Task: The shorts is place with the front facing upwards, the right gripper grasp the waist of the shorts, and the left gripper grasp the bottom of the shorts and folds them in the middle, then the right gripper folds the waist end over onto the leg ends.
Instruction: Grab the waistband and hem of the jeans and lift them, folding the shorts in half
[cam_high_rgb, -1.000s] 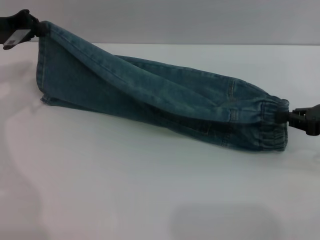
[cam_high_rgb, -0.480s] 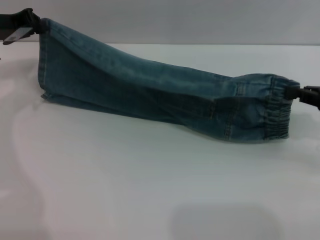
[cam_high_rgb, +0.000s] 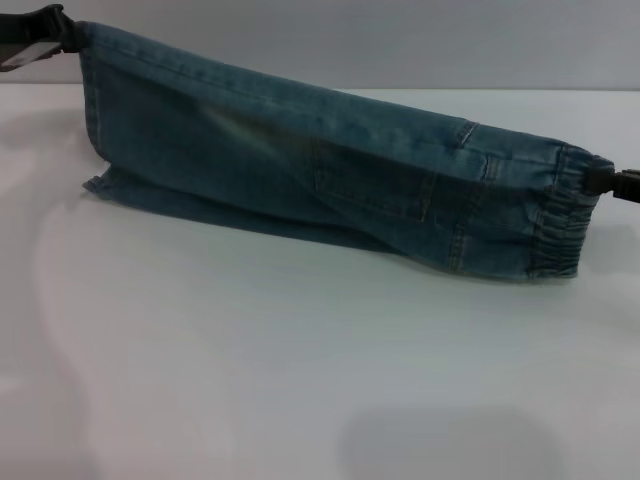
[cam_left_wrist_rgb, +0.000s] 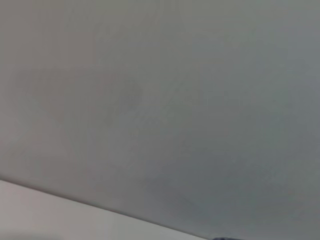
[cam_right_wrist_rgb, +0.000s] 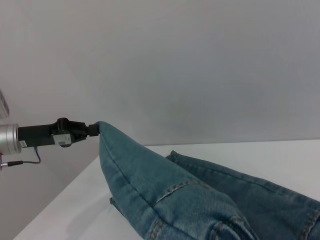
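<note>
The shorts (cam_high_rgb: 300, 180) are matt blue denim cloth with stitched seams, their waist end (cam_high_rgb: 555, 225) ruffled elastic at 3 o'clock. The table (cam_high_rgb: 300, 380) looks smooth, white and faintly glossy.

The head camera looks forward and down across the white table (cam_high_rgb: 300, 380), taking in the full length of the shorts (cam_high_rgb: 320, 180) stretched between the left gripper (cam_high_rgb: 62, 30) at one end and the right gripper (cam_high_rgb: 612, 182) at the other.

The left wrist camera faces away from its gripper, at a grey wall (cam_left_wrist_rgb: 160, 100) and a strip of table edge.

The right wrist camera sits close behind the denim, looking along it toward the left gripper (cam_right_wrist_rgb: 92, 129). It shares the shorts, table and left gripper with the head view.
</note>
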